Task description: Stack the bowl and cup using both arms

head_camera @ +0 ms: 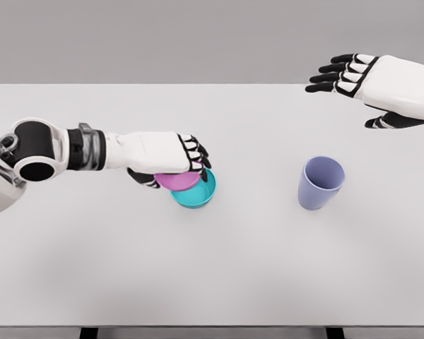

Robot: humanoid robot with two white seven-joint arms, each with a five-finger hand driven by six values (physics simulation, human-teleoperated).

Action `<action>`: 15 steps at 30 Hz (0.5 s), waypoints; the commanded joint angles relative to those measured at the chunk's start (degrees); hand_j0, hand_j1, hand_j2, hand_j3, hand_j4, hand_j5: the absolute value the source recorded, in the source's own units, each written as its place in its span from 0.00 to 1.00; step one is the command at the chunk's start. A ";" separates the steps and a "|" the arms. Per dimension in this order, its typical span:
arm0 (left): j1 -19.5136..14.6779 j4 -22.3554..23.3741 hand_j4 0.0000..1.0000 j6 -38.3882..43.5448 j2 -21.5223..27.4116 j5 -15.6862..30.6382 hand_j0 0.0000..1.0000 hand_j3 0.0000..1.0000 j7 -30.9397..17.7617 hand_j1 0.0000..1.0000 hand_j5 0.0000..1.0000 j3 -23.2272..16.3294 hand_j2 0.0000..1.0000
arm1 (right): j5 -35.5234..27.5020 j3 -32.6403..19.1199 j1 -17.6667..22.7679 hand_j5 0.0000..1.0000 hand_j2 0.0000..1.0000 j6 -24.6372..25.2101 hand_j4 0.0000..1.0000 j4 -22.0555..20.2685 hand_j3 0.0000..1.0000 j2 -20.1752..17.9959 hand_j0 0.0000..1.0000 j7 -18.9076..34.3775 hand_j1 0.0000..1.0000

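A teal bowl [200, 194] sits on the white table [212, 268] left of centre. A pink bowl [175, 180] is tilted over the teal bowl's left rim, with my left hand [177, 166] shut on it from above. A lavender cup [319, 183] stands upright to the right, by itself. My right hand [357, 88] hovers open above the table's far right, well behind the cup and apart from it.
The table's front edge runs near the bottom of the view, with two dark legs showing below it. A plain grey wall lies behind the table's far edge.
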 commanded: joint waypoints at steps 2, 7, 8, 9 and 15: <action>0.09 0.14 0.71 0.00 -1.03 -1.04 0.71 0.71 0.05 0.71 0.71 -0.45 0.71 | -0.29 -0.09 0.00 1.00 1.00 0.17 1.00 0.00 1.00 -0.13 1.00 -0.03 1.00; 0.26 0.23 0.72 0.00 -1.11 -1.13 0.72 0.72 0.05 0.72 0.72 -0.89 0.72 | -0.29 -0.09 0.09 1.00 1.00 0.17 1.00 0.00 1.00 -0.22 1.00 -0.03 1.00; 0.18 0.23 0.72 0.00 -1.11 -1.13 0.72 0.72 0.05 0.72 0.72 -1.15 0.72 | -0.29 0.00 0.09 1.00 1.00 0.17 1.00 0.00 1.00 -0.40 1.00 -0.03 1.00; 0.09 0.32 0.72 0.00 -1.20 -1.21 0.72 0.72 0.05 0.72 0.72 -1.50 0.72 | -0.29 0.00 0.09 1.00 1.00 0.17 1.00 0.00 1.00 -0.49 1.00 -0.03 1.00; 0.18 1.02 0.72 0.09 -2.61 -2.80 0.72 0.72 0.05 0.72 0.72 -1.59 0.72 | -0.29 0.00 0.26 1.00 1.00 0.17 1.00 0.00 1.00 -0.22 1.00 -0.03 1.00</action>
